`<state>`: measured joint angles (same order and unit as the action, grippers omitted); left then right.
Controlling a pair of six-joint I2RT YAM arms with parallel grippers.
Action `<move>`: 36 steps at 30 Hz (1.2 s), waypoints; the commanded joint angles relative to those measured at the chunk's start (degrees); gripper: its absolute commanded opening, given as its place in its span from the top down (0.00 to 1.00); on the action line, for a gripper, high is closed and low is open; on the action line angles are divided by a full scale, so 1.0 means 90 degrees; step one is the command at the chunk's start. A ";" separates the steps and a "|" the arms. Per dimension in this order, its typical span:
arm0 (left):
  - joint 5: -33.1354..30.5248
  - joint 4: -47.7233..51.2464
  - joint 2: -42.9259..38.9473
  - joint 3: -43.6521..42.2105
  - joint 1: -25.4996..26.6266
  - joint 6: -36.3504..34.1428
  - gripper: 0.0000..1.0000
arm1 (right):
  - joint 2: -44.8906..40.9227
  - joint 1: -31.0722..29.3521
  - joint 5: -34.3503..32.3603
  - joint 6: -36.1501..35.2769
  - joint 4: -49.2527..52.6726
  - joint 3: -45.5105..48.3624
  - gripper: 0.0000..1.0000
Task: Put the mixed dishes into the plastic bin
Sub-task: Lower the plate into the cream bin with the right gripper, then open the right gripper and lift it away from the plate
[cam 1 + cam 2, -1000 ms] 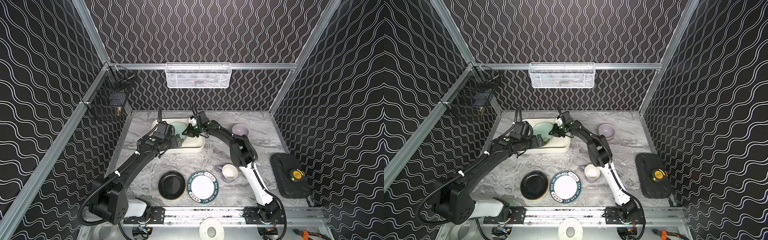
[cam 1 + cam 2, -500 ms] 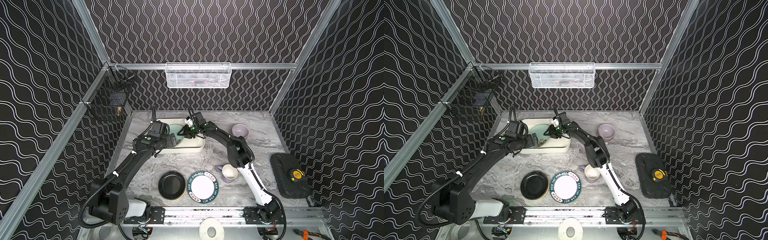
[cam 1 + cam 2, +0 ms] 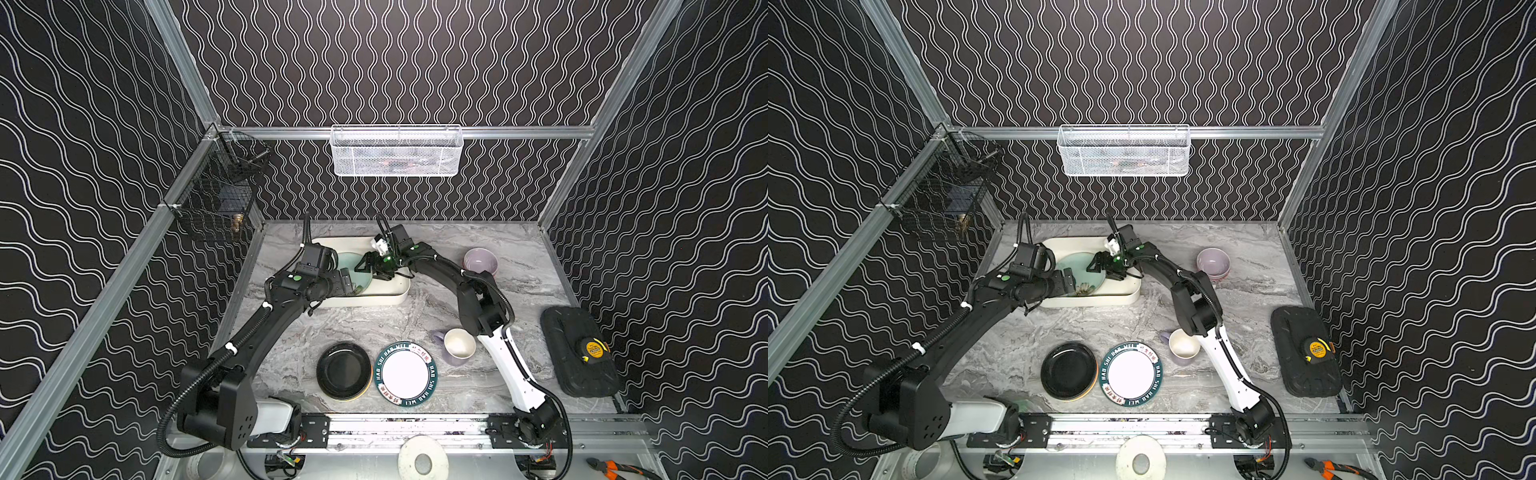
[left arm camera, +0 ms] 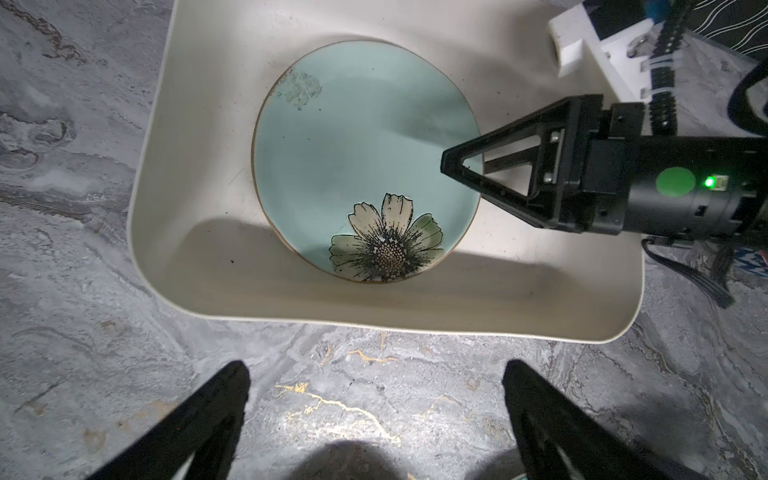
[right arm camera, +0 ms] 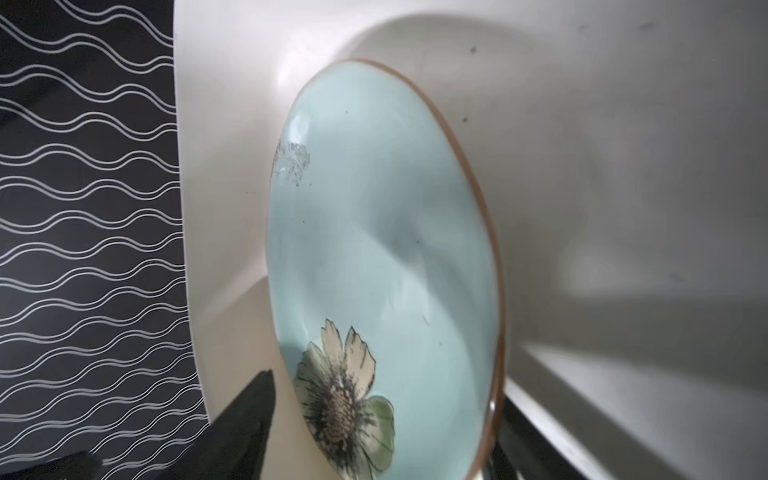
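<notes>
Grey marbled tabletop [image 3: 374, 320] ringed by black wavy-patterned walls is our workspace, and we judge the task barely begun. One dish is in: the mint plate [image 4: 357, 166] lies flower side up on the floor of the bin [image 4: 415, 303], with bare floor around it for more. Our right gripper [image 3: 368, 267] reaches in low at the plate's edge. In the right wrist view its fingers [image 5: 245, 424] stand apart on either side of the rim with a gap showing, so we read it as let go, not pinching. Our left gripper [image 4: 376, 370] hovers spread wide and empty above the table, just short of the bin's near wall. Left to move, all on the table, are the black plate [image 3: 344, 371], resting on what looks like an orange plate [image 3: 360, 395]; the lettered plate [image 3: 406, 374] just beside it; the mug [image 3: 457, 345]; and the lavender bowl [image 3: 481, 262] beside the bin. We see both arms crowding the bin, so one must clear out before another dish goes in. The right arm's elbow hangs just beside the mug and could knock it. The mesh basket [image 3: 397, 151] and wire basket [image 3: 216, 199] hang on the walls. The black case [image 3: 573, 374] with its tape measure [image 3: 593, 349] lies at the right edge, well apart from all of this.
</notes>
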<state>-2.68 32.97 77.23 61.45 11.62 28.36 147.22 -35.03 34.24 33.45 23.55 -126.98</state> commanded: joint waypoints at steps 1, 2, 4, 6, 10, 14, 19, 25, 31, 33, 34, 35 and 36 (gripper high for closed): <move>0.0111 -0.0072 0.0022 -0.0002 -0.0011 -0.0104 0.01 | -0.0577 0.0070 -0.0370 -0.0391 0.0222 0.0127 0.20; 0.0122 -0.0066 0.0013 -0.0007 -0.0011 -0.0104 0.01 | -0.0619 0.0092 -0.0386 -0.0409 0.0253 0.0167 0.20; 0.0131 -0.0100 -0.0010 -0.0051 -0.0011 -0.0096 0.01 | -0.0741 0.0122 -0.0423 -0.0478 0.0306 0.0250 0.20; 0.0187 -0.0159 -0.0027 -0.0084 -0.0011 -0.0094 0.01 | -0.0940 0.0122 -0.0568 -0.0617 0.0396 0.0378 0.19; 0.0200 -0.0120 -0.0008 -0.0020 -0.0011 -0.0133 0.01 | -0.1426 0.0132 -0.1021 -0.0959 0.0596 0.0651 0.18; 0.0106 -0.0106 -0.0030 -0.0004 -0.0011 -0.0141 0.01 | -0.1963 0.0129 -0.1762 -0.1353 0.0908 0.0926 0.17; 0.0077 -0.0093 -0.0027 -0.0014 -0.0011 -0.0134 0.01 | -0.2625 0.0141 -0.3320 -0.1794 0.1173 0.1518 0.18; 0.0163 -0.0171 0.0013 -0.0030 -0.0011 -0.0104 0.01 | -0.2842 0.0209 -0.4043 -0.1963 0.1354 0.2025 0.18; 0.0210 -0.0208 0.0040 -0.0094 -0.0002 -0.0113 0.01 | -0.2700 0.0233 -0.3997 -0.1852 0.1375 0.2234 0.19; 0.0210 -0.0197 0.0025 -0.0088 -0.0002 -0.0124 0.01 | -0.2637 0.0239 -0.3992 -0.1842 0.1387 0.2234 0.19; 0.0210 -0.0203 0.0022 -0.0096 -0.0002 -0.0133 0.01 | -0.2608 0.0239 -0.3996 -0.1847 0.1385 0.2234 0.20; 0.0200 -0.0202 0.0013 -0.0098 -0.0002 -0.0143 0.01 | -0.2580 0.0239 -0.3987 -0.1832 0.1396 0.2224 0.20; 0.0200 -0.0197 0.0007 -0.0109 -0.0002 -0.0150 0.01 | -0.2541 0.0234 -0.3989 -0.1832 0.1397 0.2215 0.21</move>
<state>-1.21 31.94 77.49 60.62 11.64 28.14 123.68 -32.91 -0.97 16.93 35.31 -106.96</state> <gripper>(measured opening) 0.987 0.793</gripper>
